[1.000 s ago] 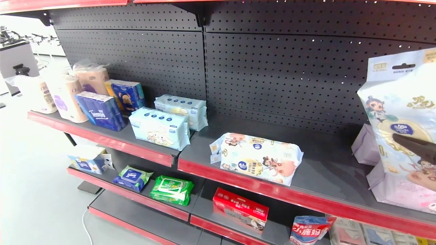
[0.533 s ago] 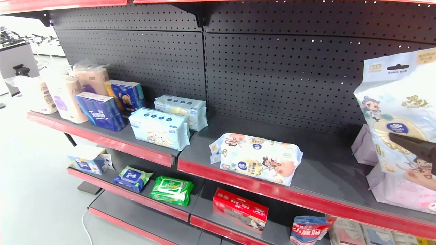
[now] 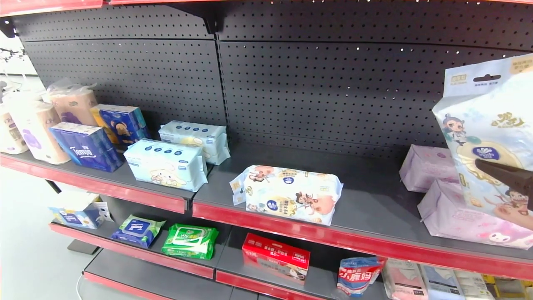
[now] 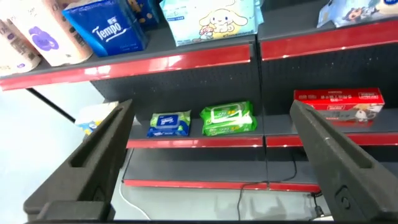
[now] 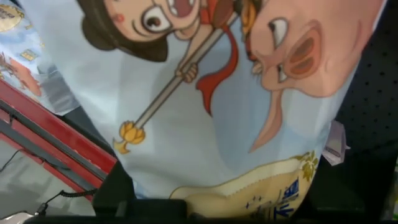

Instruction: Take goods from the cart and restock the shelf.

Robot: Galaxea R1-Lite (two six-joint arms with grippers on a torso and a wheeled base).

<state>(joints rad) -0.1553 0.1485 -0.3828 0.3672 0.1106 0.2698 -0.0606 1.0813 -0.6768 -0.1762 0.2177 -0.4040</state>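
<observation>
At the left edge of the head view, wrapped paper rolls (image 3: 35, 125) stand on the shelf (image 3: 374, 196). Dark blue tissue boxes (image 3: 85, 146) sit just beside them, and two pale blue packs (image 3: 166, 164) come next along, one behind the other. In the middle of the frame a flat tissue pack (image 3: 291, 193) with cartoon print lies near the shelf's red front edge. Below it, on the lower shelf (image 3: 137, 255), sit a green wipes pack (image 3: 189, 241) and a red box (image 3: 277, 256). The left gripper (image 4: 211, 107), seen from its own wrist camera, faces these lower levels with its fingers spread wide and nothing between them. Toward the right of the head view two lilac packs (image 3: 424, 166) lie on the shelf, one behind the other. At the right edge the right gripper (image 3: 495, 171) pinches a tall tissue bag (image 3: 487, 125), held upright in front of the lilac packs. Whether its bottom touches the shelf cannot be told. The right wrist view has the bag's printed face pressed close to the lens.
</observation>
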